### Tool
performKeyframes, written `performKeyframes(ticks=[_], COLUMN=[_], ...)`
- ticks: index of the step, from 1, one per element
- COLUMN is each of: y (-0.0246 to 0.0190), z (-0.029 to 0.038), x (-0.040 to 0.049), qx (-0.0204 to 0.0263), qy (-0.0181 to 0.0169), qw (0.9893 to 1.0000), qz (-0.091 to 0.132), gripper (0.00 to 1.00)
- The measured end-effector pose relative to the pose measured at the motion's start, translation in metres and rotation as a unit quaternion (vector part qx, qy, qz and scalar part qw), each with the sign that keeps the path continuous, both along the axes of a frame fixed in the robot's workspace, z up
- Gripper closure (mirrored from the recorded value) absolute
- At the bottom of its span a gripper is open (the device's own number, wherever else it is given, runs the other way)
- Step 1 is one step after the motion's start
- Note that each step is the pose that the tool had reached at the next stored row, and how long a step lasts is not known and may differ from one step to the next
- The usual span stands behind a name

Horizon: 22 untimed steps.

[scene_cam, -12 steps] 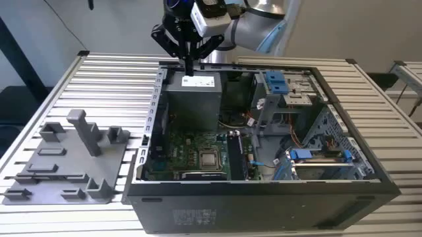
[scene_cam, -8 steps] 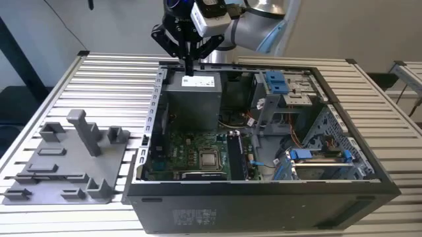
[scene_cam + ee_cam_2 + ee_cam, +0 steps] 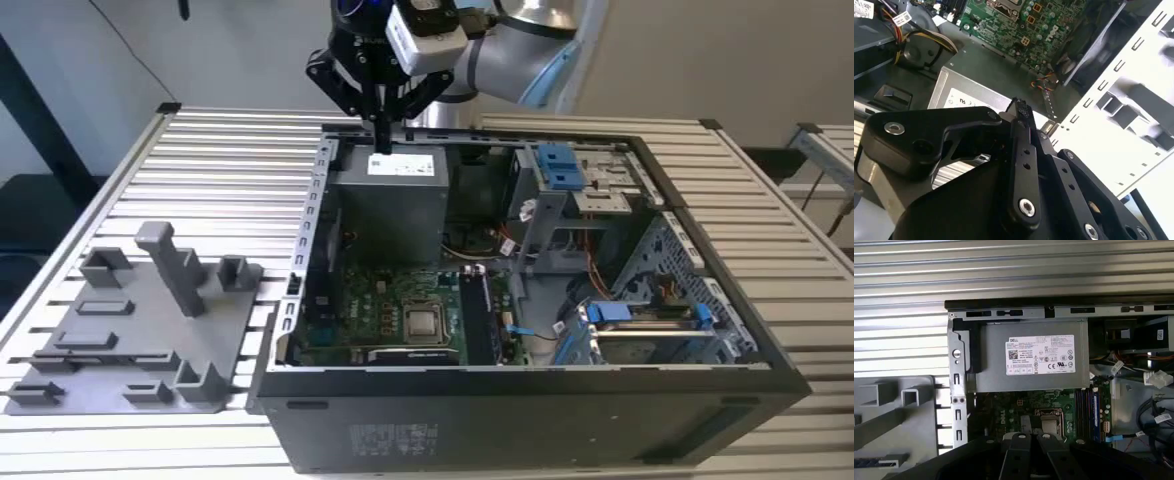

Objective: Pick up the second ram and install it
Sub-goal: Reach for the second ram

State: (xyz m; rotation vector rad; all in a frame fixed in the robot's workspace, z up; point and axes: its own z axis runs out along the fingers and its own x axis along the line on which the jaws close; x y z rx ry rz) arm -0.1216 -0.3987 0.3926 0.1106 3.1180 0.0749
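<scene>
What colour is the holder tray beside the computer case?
Grey: the holder tray shows best in the exterior view.

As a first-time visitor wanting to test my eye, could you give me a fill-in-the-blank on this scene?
The gripper hangs over the grey box bearing a white ____. The circuit board inside the computer case is ____ in colour. The grey holder blocks sit on the exterior view's ____ of the case.
Missing: label; green; left.
</scene>
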Motion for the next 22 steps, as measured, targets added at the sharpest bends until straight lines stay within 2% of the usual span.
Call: performKeyframes(ticks=[5,11,22], y=[0.0,-0.0011,-0.0037], z=[0.0,-0.0003,-0.0011], x=[-0.0051,-0.0186,-0.0556], qx=[0.0,0.0,0.0], qy=[0.0,0.0,0.0], qw=[1.0,1.0,1.0], qz=[0.0,0.0,0.0], gripper=[0.89,0.89,0.89])
